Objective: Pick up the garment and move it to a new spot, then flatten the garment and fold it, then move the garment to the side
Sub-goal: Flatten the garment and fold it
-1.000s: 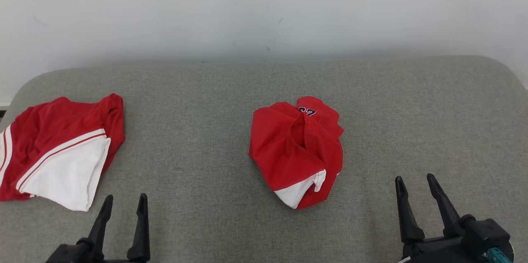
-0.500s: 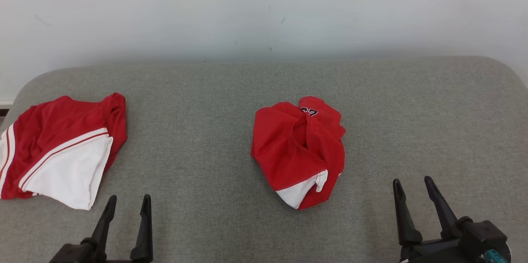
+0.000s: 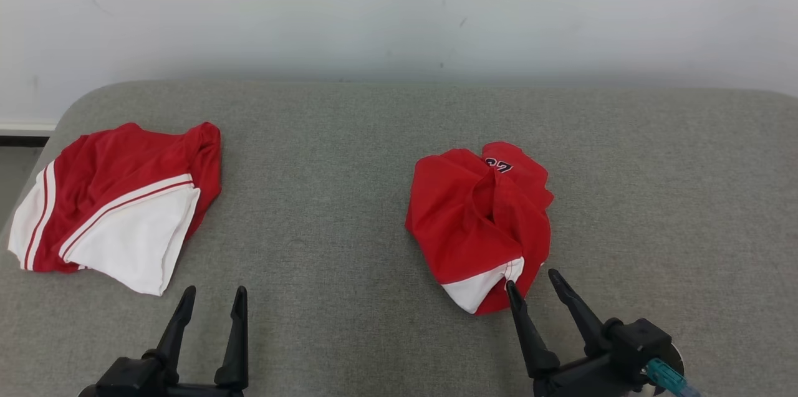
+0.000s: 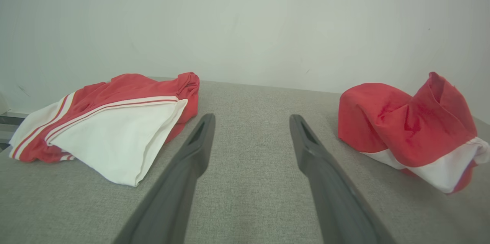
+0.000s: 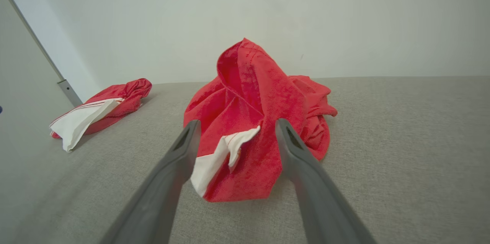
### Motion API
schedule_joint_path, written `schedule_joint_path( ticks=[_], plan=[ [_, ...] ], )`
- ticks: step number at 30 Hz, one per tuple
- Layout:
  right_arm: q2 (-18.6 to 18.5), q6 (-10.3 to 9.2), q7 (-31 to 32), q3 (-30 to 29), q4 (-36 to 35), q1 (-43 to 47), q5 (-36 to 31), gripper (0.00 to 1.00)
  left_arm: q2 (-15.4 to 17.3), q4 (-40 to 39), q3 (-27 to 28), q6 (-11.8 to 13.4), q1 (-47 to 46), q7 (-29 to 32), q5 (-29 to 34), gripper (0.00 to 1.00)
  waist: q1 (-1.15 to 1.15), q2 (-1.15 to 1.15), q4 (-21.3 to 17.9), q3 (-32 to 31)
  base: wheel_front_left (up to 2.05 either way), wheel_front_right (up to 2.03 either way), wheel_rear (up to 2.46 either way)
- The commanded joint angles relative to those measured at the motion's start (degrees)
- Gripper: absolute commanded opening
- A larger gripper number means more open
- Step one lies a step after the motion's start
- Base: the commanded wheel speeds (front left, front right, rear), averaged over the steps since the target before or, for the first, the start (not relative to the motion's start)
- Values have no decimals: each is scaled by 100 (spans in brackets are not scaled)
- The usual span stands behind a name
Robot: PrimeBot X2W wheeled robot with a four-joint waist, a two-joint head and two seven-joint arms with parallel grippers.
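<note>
A crumpled red garment with a white hem band and a dark number lies in a heap at the middle of the grey cushion. My right gripper stands open at the heap's near right edge, fingertips just short of the white band. In the right wrist view the garment rises directly beyond the spread fingers of the right gripper. My left gripper is open and empty at the lower left, over bare cushion. In the left wrist view the left gripper points between both cloths, the garment to its right.
A second red and white garment lies flatter at the cushion's left end, also in the left wrist view and right wrist view. A pale wall runs behind. The cushion's rounded left edge drops off at the far left.
The head camera has turned, sliding the whole picture to the right. My right gripper has come left and forward up to the garment's near edge. The left gripper holds its place.
</note>
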Motion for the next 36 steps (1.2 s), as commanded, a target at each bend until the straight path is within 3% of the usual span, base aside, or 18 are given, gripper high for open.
schedule_joint_path(
  ticks=[1, 9, 10, 11, 15, 21, 30, 36],
  plan=[
    [-19, -12, -2, 157, 172, -153, 92, 100, -22, 28, -30, 11, -76, -5, 28, 100, 0, 0, 138, 81, 0, 0, 0],
    [-43, -12, -1, 449, 942, -656, 348, 100, -70, 70, -78, 11, -139, -5, 40, 100, 0, 0, 353, 173, 0, 0, 0],
    [-43, -12, -1, 450, 1016, -731, 366, 46, -73, 75, -72, 11, -139, -5, 42, 100, 0, 0, 371, 185, 0, 0, 0],
    [-39, -12, -1, 451, 1118, -791, 395, 0, -78, 79, -61, 11, -145, -5, 43, 100, 0, 0, 380, 192, 0, 0, 0],
    [-26, -12, -2, 478, 1389, -1011, 452, 0, -100, 101, -23, 11, -168, -5, 53, 100, 0, 0, 379, 237, 0, 0, 0],
    [-259, -12, -1, 41, 872, -938, 307, 0, -118, 112, 83, 11, -154, -6, 59, 100, 0, 0, 165, 289, 0, 0, 0],
    [-781, -12, -2, -1245, 129, -184, 408, 0, -143, 178, 3, 11, -273, -5, 54, 100, 0, 0, -132, 326, 0, 0, 0],
    [-762, -12, -2, -1878, 256, 376, 463, 0, -146, 215, -7, 10, -269, -5, 14, 100, 0, 0, -206, 329, 0, 0, 0]
  ],
)
